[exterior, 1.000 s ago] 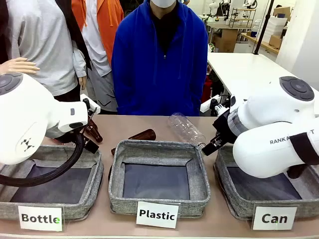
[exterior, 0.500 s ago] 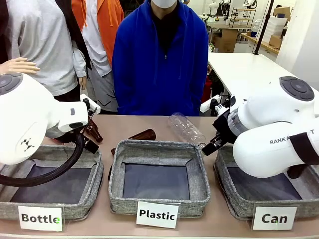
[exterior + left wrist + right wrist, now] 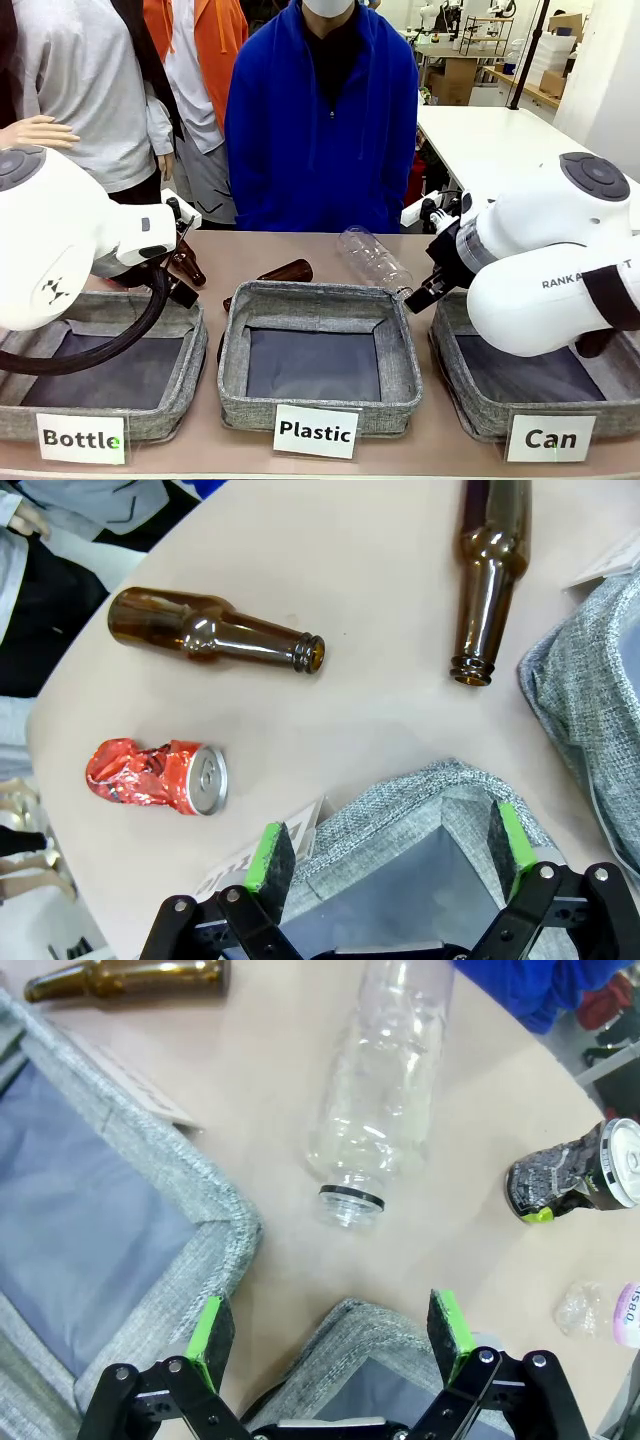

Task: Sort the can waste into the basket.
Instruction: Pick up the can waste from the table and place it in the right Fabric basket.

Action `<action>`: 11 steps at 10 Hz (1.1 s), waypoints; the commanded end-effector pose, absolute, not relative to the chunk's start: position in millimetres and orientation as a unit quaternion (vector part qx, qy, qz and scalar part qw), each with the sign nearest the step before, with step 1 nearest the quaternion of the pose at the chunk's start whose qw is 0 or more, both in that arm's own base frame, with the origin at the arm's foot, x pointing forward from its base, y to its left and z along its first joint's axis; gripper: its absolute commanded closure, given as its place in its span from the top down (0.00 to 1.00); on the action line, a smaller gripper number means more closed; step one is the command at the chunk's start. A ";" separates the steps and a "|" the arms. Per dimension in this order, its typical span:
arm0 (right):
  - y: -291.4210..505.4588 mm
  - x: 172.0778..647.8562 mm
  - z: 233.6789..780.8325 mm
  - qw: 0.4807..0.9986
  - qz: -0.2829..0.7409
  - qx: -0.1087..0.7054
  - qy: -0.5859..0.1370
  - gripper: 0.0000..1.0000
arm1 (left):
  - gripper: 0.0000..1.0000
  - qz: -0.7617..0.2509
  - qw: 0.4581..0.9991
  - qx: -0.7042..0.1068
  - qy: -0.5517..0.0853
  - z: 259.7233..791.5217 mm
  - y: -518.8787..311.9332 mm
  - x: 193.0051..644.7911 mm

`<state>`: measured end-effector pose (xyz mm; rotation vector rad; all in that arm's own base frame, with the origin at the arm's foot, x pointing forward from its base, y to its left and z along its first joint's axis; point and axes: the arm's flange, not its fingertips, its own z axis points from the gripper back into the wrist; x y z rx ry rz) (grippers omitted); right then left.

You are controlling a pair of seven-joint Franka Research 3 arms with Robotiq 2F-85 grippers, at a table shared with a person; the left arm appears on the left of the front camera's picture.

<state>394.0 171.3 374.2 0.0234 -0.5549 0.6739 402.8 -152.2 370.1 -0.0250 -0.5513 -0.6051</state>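
1. A tan table (image 3: 300, 250) is shared with a person (image 3: 320, 120) in a blue jacket, who stands at its far side.
2. Three grey baskets are lined up along the near edge. The basket (image 3: 462, 395) carded "Can" is placed at the robot's right, partly covered by the right arm.
3. The left gripper (image 3: 390, 840) is held wide open and empty above a corner of the "Bottle" basket (image 3: 400, 805).
4. The right gripper (image 3: 330, 1328) is likewise spread wide, with nothing between its pads, above a corner of the "Can" basket.
5. A clear plastic bottle (image 3: 380, 1100) and two brown bottles (image 3: 210, 635) are laid on the table.
6. The black-and-silver can (image 3: 580, 1182) is seen standing on the table beyond the "Can" basket, near the plastic bottle's mouth. The red can (image 3: 157, 777) is seen lying crushed near the "Bottle" basket's corner.
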 end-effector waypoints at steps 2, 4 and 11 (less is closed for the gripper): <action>161.3 369.1 458.6 0.921 0.312 0.123 -0.198 1.00 | 1.00 -0.256 0.942 -0.132 -0.170 444.2 -154.7 370.9; 123.0 345.0 506.5 0.922 0.252 0.248 -0.159 1.00 | 1.00 -0.284 0.915 -0.242 -0.151 487.3 -123.5 336.0; -172.8 222.5 438.6 0.786 -0.154 0.518 -0.300 1.00 | 1.00 0.207 0.750 -0.549 -0.307 401.6 189.9 216.0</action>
